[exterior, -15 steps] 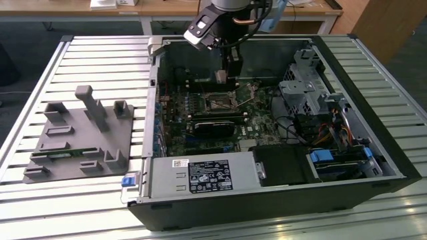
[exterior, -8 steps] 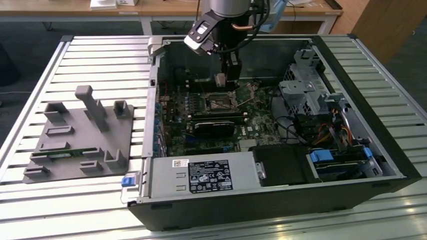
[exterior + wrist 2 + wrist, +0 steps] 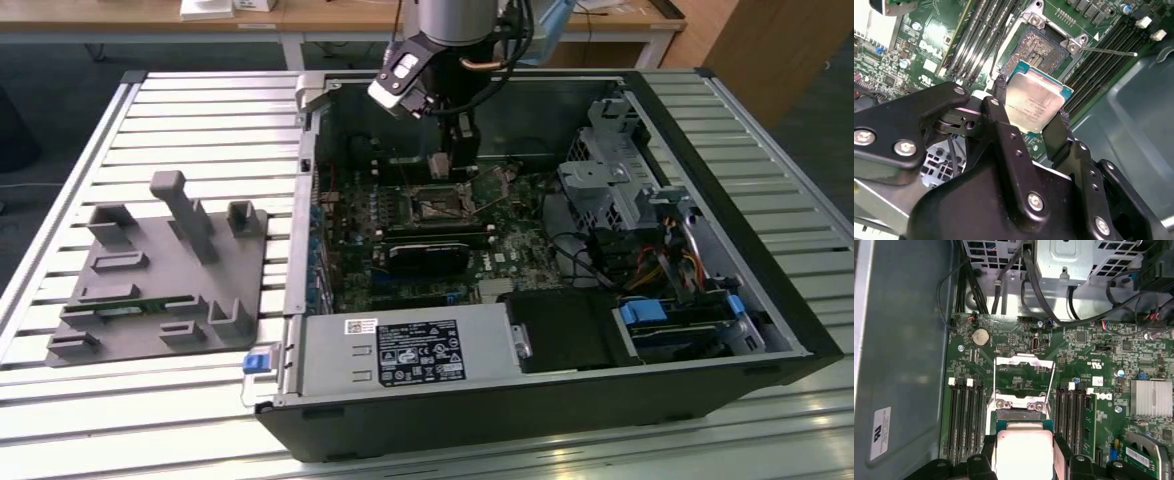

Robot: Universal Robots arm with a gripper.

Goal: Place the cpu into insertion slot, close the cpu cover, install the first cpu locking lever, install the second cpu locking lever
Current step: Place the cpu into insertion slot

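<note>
Inside the open computer case [image 3: 534, 405], over the circuit board [image 3: 514, 250]: hanging from the arm, a claw [image 3: 1029, 120], closed to the width of the chip [image 3: 1036, 100] and pinching it by two opposite edges between black fingers [image 3: 1056, 137]. Holding it level, silver top toward the wrist, clear of the board. Just past the chip in the second wrist view, the socket [image 3: 1035, 47], bare, dark pin field uncovered, not touched by the chip. At the socket's far side in the first wrist view, the silver cover frame [image 3: 1024, 361], standing open. Along both flanks of the socket, long black memory slots [image 3: 964, 425]. Farther out, on the slatted tabletop [image 3: 200, 100], the case toward the edge on the exterior view's right. Toward the opposite edge, a grey moulded tray [image 3: 147, 290], well apart from the claw.
</note>
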